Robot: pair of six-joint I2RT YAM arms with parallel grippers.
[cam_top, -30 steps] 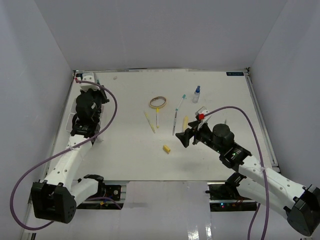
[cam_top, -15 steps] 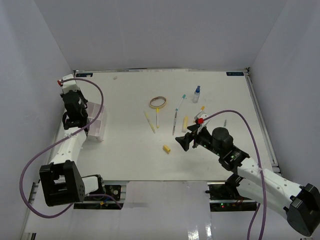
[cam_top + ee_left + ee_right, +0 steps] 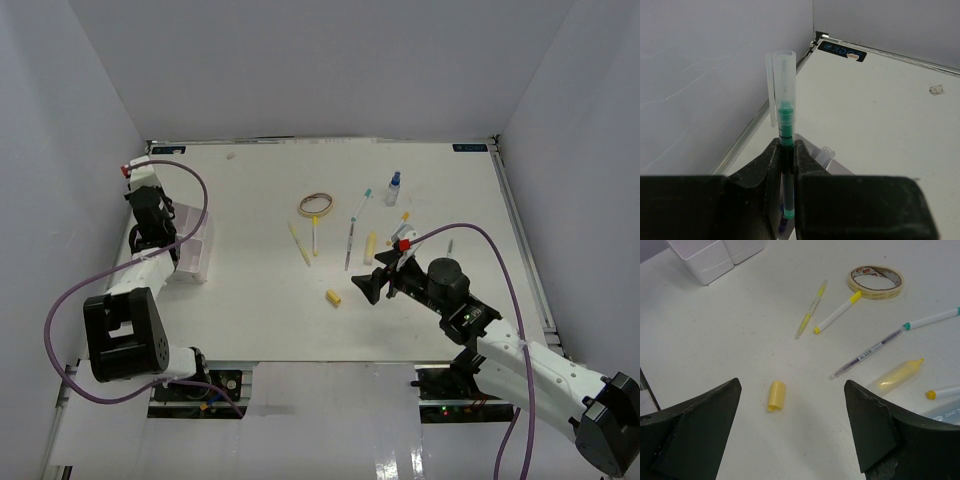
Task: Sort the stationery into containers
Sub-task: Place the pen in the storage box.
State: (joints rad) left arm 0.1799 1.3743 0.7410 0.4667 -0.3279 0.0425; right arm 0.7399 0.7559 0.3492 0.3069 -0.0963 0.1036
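My left gripper (image 3: 152,207) hangs at the table's left edge, shut on a green pen (image 3: 785,125) with a clear cap that stands upright between its fingers (image 3: 765,165). Its lower end dips above the white tray (image 3: 196,252), also seen in the right wrist view (image 3: 715,260). My right gripper (image 3: 368,285) is open and well above the table. A yellow eraser piece (image 3: 776,395) appears between its fingertips (image 3: 722,400), nearer the left one and touching neither. Beyond lie a tape ring (image 3: 876,282), a yellow pen (image 3: 811,309), a yellow-capped marker (image 3: 837,316) and a teal-capped pen (image 3: 890,340).
A small clear bottle (image 3: 393,187) stands at the back right. A yellow piece in a clear wrap (image 3: 899,374) and another marker (image 3: 942,392) appear close to my right finger. Grey walls close in the table on the left, back and right.
My left arm has swung from over the tray back to the table's left edge and come down, pen still gripped. The right gripper has crept slightly nearer the front, staying open.
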